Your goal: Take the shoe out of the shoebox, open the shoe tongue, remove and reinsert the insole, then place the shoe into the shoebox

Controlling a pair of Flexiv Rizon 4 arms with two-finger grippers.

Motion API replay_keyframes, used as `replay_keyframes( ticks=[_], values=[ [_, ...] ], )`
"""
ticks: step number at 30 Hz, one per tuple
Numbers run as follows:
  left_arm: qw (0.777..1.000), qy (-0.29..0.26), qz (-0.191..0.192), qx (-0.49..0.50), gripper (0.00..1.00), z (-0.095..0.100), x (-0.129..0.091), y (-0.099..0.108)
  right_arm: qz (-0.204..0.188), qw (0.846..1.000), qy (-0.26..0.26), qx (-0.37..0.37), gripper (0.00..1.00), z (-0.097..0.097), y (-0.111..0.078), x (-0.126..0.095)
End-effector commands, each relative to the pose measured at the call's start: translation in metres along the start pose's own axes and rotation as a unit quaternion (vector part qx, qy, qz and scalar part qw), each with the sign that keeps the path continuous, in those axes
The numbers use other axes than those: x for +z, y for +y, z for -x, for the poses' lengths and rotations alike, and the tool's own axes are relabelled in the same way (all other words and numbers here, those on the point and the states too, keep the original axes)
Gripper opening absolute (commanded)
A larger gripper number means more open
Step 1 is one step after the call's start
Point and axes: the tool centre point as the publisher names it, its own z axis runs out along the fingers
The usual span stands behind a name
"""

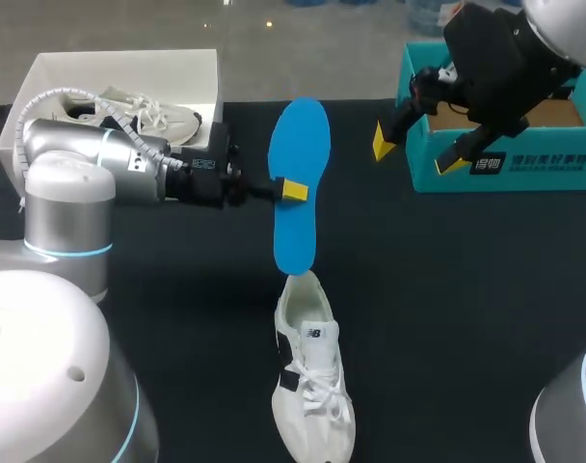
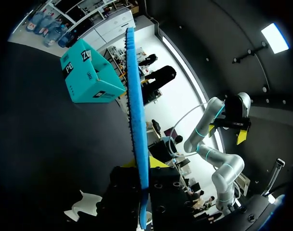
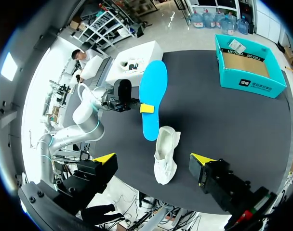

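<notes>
A blue insole [image 1: 299, 183] is held nearly flat above the table with its near tip just over the heel of the white shoe [image 1: 312, 386]. My left gripper [image 1: 293, 190] is shut on the insole's middle, coming in from the left. The left wrist view has the insole [image 2: 136, 115] edge-on between that gripper's fingers [image 2: 144, 166]. The shoe [image 3: 165, 154] lies on the black table, toe toward the front edge. My right gripper [image 1: 416, 152] is open and empty, high over the table beside the teal shoebox [image 1: 505, 154]. In its own view the shoe shows between its open fingers.
A white box [image 1: 42, 77] at the back left holds a second white shoe [image 1: 144, 114]. The teal shoebox [image 3: 247, 67] stands open at the back right. Black tabletop [image 1: 447, 309] spreads around the shoe.
</notes>
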Motion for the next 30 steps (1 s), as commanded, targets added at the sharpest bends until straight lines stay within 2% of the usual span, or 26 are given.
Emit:
replay_keyframes(
  ticks=[1,2,3,6,10,12,18,24,30],
  values=[
    [1.000,-0.001,0.000,0.000,0.00,0.000,0.000,0.000,-0.002,1.000,-0.001,0.001,1.00,-0.001,0.002,0.001],
    [0.999,0.003,0.003,0.032,0.00,-0.004,-0.002,-0.001,-0.002,1.000,-0.001,0.001,1.00,-0.001,0.002,0.001],
    [0.997,0.030,-0.002,0.068,0.00,-0.008,-0.002,-0.003,-0.002,1.000,-0.001,0.001,1.00,-0.001,0.002,0.001],
    [0.988,0.040,-0.023,0.145,0.00,-0.013,-0.009,-0.003,-0.002,1.000,-0.001,0.001,1.00,-0.001,0.002,0.001],
    [0.969,0.054,0.001,0.241,0.00,-0.018,-0.016,0.000,-0.002,1.000,-0.001,0.001,1.00,-0.001,0.002,0.001],
    [0.960,0.071,-0.007,0.271,0.00,-0.020,-0.019,0.001,-0.002,1.000,-0.001,0.001,1.00,-0.001,0.002,0.001],
    [0.921,0.086,0.002,0.379,0.00,-0.034,-0.030,0.012,-0.002,1.000,-0.001,0.001,1.00,-0.001,0.002,0.001],
    [0.892,0.068,-0.005,0.447,0.00,-0.045,-0.038,0.021,-0.002,1.000,-0.001,0.001,1.00,-0.001,0.002,0.001],
    [0.884,0.036,-0.004,0.467,0.00,-0.042,-0.039,0.033,-0.002,1.000,-0.001,0.001,1.00,-0.001,0.002,0.001]
  ],
)
